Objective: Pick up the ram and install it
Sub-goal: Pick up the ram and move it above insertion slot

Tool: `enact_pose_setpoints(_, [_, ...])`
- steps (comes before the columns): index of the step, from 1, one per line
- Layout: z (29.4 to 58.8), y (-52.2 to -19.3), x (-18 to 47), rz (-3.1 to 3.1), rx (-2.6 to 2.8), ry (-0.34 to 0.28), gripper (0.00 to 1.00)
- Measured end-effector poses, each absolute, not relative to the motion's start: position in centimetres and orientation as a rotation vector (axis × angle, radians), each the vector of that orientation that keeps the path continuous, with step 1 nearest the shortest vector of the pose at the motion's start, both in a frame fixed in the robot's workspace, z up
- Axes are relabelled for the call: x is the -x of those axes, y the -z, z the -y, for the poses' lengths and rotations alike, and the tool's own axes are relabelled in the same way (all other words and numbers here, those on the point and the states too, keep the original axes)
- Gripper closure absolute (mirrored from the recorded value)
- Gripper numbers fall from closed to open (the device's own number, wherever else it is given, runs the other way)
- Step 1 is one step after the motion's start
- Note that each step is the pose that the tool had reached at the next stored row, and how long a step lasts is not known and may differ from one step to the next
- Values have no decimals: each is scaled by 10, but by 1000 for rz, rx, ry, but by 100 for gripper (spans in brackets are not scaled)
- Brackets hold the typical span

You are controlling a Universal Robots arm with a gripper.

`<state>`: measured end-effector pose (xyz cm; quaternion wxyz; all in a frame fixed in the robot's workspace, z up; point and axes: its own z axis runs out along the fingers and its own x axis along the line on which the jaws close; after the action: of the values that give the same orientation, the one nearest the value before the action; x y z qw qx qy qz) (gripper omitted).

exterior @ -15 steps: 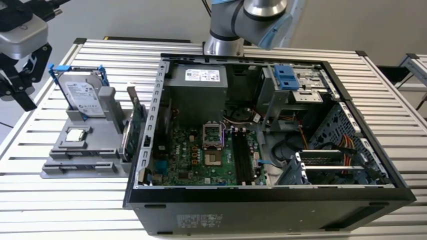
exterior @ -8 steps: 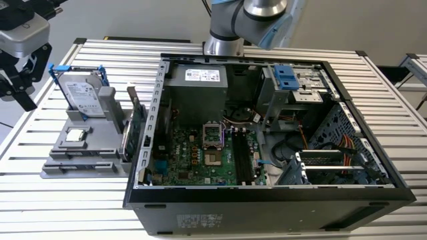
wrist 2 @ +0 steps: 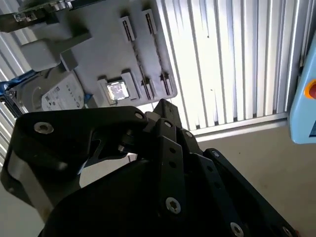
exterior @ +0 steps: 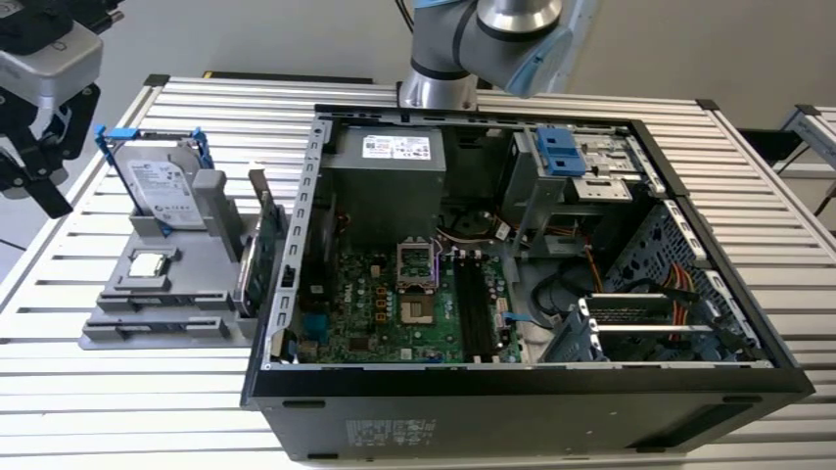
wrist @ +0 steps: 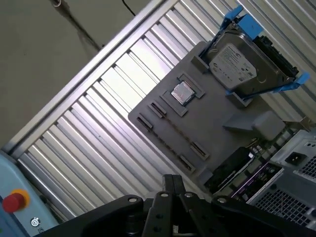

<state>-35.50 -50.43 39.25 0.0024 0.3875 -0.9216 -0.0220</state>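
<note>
One claw (exterior: pixel 39 188) hung at the exterior view's left, fingers pressed together. Pretty sure the ram (exterior: pixel 250 279) stood on edge in the gray holder (exterior: pixel 131 315), beside the case (exterior: pixel 496 416).

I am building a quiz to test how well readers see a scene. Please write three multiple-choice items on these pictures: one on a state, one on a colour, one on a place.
1. How is the case?
A) shut
B) open, motherboard showing
C) wrapped

2. The bracket around the hard drive is
A) blue
B) red
C) yellow

3. Where is the gripper?
A) inside the case
B) on the motherboard
C) at the exterior view's left of the holder

Answers:
1 B: the boards and cables inside show.
2 A: blue bars frame the drive in the exterior view.
3 C: it hangs beyond the holder's side away from the case.
</note>
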Motion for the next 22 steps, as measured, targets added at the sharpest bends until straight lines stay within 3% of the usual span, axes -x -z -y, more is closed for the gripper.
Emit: enact_pose_setpoints(22, [504, -393, 355, 2769, -1488, 77, 100])
